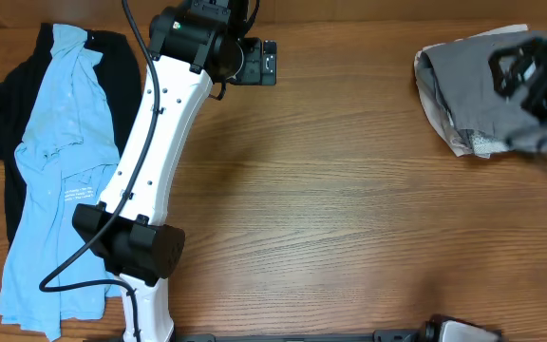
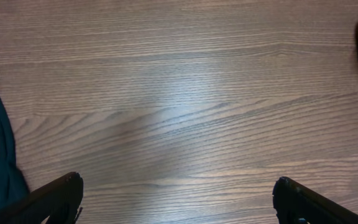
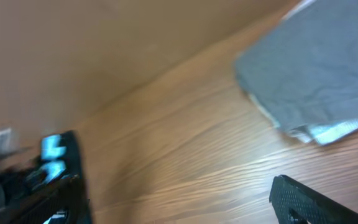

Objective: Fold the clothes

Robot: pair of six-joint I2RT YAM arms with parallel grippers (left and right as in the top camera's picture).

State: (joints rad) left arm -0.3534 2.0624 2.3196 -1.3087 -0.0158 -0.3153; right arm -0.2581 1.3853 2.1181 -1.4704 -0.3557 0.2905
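At desk's (image 1: pixel 349 209) right, grey shorts (image 1: pixel 463 85) are lying folded; left end effector (image 2: pixel 178 186) and right end effector (image 3: pixel 176 186) are gaping empty; light-blue shirt (image 1: pixel 50 180) probably next.

Left arm: the white left arm (image 1: pixel 155 142) rose from its black base joint (image 1: pixel 131 249) at the near edge and reached diagonally to the far side of the table.
Left wrist: its black wrist (image 1: pixel 198 40) was bent, turning the claw toward the robot's right.
Left claw: the left claw (image 2: pixel 178 204) pointed down at the table with its jaws spread wide. One black finger (image 2: pixel 58 198) showed in each lower corner of the wrist view.
Right arm: only the blurred black end of the right arm (image 1: pixel 537 76) showed at the far right edge.
Right claw: the right claw (image 3: pixel 179 200) was tilted and its jaws were parted. The fingers (image 3: pixel 306 200) were well apart and blurred.
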